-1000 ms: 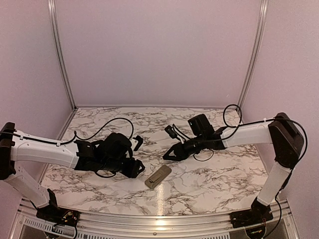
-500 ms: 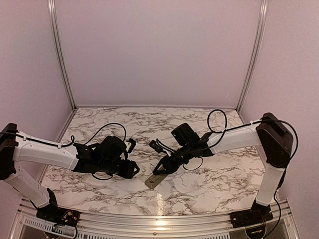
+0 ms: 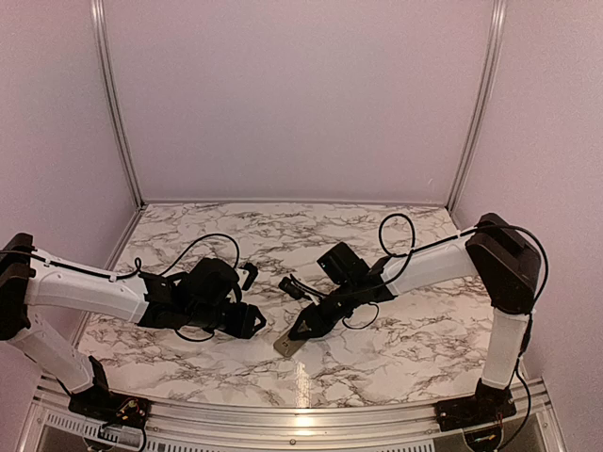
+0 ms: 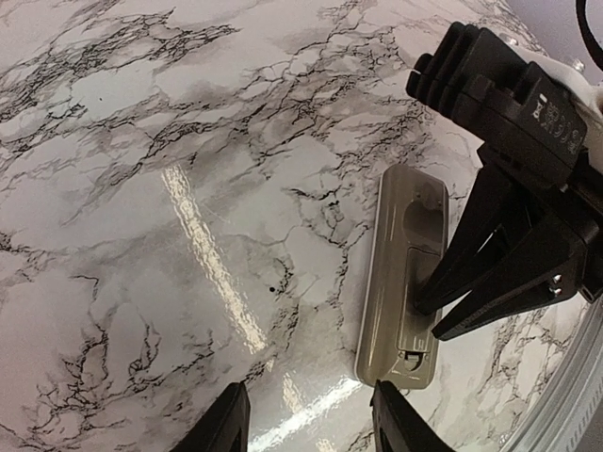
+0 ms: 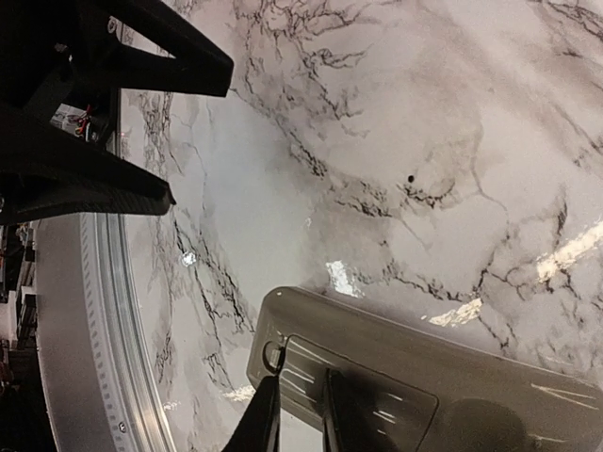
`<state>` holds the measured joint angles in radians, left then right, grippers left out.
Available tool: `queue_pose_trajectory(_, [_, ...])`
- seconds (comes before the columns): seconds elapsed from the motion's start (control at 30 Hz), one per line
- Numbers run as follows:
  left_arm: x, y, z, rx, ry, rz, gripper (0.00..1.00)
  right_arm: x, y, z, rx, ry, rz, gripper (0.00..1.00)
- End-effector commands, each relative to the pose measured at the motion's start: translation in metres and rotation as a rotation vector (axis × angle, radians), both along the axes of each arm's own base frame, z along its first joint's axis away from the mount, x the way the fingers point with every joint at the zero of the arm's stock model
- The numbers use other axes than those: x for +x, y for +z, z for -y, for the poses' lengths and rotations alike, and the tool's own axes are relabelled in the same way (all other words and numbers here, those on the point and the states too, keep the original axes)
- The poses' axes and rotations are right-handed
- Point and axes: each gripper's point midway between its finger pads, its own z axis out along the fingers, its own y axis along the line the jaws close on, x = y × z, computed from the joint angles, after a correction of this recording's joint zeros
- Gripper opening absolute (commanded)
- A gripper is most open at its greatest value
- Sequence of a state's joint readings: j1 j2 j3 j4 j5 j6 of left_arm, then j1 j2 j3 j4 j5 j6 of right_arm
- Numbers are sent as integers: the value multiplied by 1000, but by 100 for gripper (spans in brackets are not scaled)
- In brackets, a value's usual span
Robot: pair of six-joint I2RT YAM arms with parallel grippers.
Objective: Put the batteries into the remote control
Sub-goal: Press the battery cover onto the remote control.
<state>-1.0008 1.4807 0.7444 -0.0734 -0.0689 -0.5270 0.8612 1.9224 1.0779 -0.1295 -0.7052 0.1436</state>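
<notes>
The remote control (image 3: pixel 289 343) lies face down on the marble, its grey-beige back up and its battery cover on; it also shows in the left wrist view (image 4: pixel 399 247) and the right wrist view (image 5: pixel 443 363). My right gripper (image 3: pixel 301 330) points down at it. Its jaws are nearly together, with nothing between them. Both fingertips (image 5: pixel 266 414) rest on the ribbed cover near the latch end, and the same gripper (image 4: pixel 429 320) is seen from the left wrist. My left gripper (image 3: pixel 254 325) hovers open just left of the remote (image 4: pixel 309 419), holding nothing. The batteries are out of view.
The marble tabletop (image 3: pixel 396 339) ends in a metal rail (image 3: pixel 301 407) along the near side, also visible past the remote (image 5: pixel 104 377). Pale walls close in the back and both sides. The two grippers sit close together around the remote.
My right arm has swung down and left from mid-table onto the remote, and its jaws have narrowed. My left gripper has shifted slightly and narrowed a little. The remote has stayed put.
</notes>
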Motion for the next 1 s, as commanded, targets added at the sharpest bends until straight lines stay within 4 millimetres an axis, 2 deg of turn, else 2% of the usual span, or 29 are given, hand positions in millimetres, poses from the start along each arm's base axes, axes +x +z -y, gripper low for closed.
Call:
queue_pose_trajectory(0.0, [-1, -6, 2, -13, -5, -12, 47, 0, -15, 0, -50, 5, 3, 15])
queue_pose_trajectory(0.2, [-6, -7, 5, -50, -20, -27, 47, 0, -31, 11, -122, -7, 8, 14])
queue_pose_trajectory(0.33, [-11, -6, 17, -101, -54, -45, 47, -4, -32, 15, -128, -1, 4, 14])
queue_pose_trajectory(0.53, [-20, -8, 33, -94, -117, -27, 54, -7, -37, 16, -131, -2, -10, 9])
queue_pose_trajectory(0.6, [-24, -4, 32, -110, -146, -1, 54, -6, -38, 16, -132, -5, -14, 7])
queue_pose_trajectory(0.7, [-27, 16, 25, -144, -191, 95, 55, -3, -38, 17, -144, -18, -1, 5])
queue_pose_trajectory(0.8, [-26, 28, 17, -129, -232, 197, 55, 1, -38, 18, -155, -36, 8, 3])
queue_pose_trajectory(0.87, [-15, 27, 6, -88, -162, 218, 55, 2, -39, 17, -156, -40, 4, 2])
queue_pose_trajectory(0.97, [-2, 17, 6, -13, -65, 150, 55, 2, -39, 16, -153, -48, -1, 1])
